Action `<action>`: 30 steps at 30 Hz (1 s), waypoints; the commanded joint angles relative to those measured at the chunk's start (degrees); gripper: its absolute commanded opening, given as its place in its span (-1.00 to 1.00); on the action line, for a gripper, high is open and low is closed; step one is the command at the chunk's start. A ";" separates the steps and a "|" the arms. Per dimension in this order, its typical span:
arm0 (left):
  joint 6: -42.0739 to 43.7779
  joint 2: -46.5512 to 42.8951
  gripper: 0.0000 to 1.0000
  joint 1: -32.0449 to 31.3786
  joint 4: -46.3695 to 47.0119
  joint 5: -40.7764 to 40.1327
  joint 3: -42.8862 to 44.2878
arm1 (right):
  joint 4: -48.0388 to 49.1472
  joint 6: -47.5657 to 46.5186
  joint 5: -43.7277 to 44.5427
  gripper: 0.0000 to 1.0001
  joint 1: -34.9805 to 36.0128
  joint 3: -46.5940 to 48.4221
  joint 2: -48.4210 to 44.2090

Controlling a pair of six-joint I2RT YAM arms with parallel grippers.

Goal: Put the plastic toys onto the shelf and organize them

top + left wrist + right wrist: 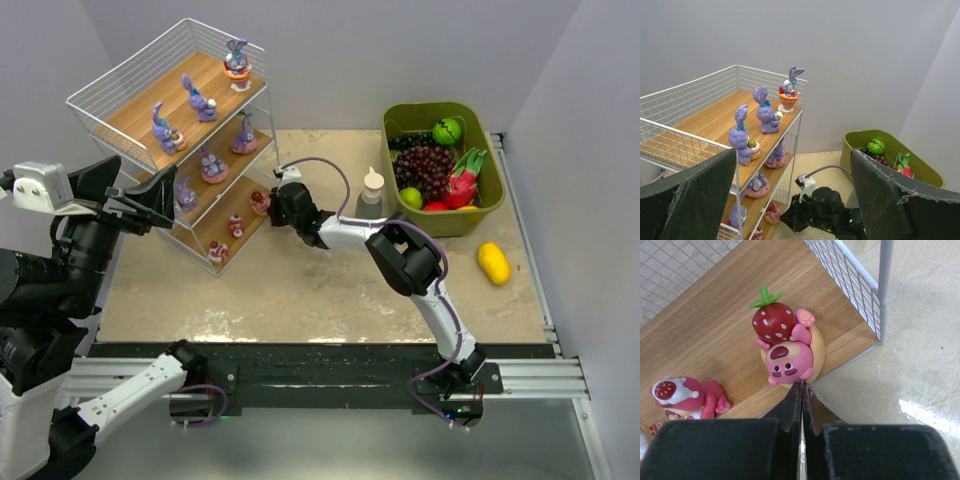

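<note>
The shelf (150,100), white wire with three wooden boards, stands at the far left. Purple bunnies (197,98) sit on its top and middle boards, and small pink and red toys (236,226) on the bottom board. My right gripper (272,205) is shut with nothing between its fingers. Its tips (801,386) touch or nearly touch a pink bear with a strawberry (787,352) at the back right corner of the bottom board (715,315). A second pink toy (682,395) lies to that bear's left. My left gripper (150,200) hangs open and empty beside the shelf (710,120), with the left gripper (794,152) looking along the boards.
An olive-green bin (470,222) with grapes (432,165) and other fake fruit stands at the back right. A small bottle (372,192) stands just left of it. A yellow lemon (493,263) lies on the table in front of the bin.
</note>
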 commanded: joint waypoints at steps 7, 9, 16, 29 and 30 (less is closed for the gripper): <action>-1.36 -1.01 0.99 0.18 -0.19 -0.78 1.23 | -0.80 0.33 0.52 -1.00 -0.54 3.59 0.46; -1.62 -1.01 0.99 0.18 -0.27 -0.96 1.31 | 0.60 0.24 0.35 -1.00 -0.62 0.62 -1.73; -2.85 -1.62 0.99 0.26 -0.45 -2.27 1.23 | 1.05 -1.43 2.28 -0.66 -0.53 -12.49 -16.04; 5.14 -3.11 0.99 0.18 -1.51 -16.60 10.27 | -32.25 1.63 2.36 0.98 -0.53 -6.97 -36.27; 5.15 -3.29 0.99 0.26 -1.24 -16.60 10.63 | -34.09 2.08 3.50 0.98 -0.53 -6.53 -36.98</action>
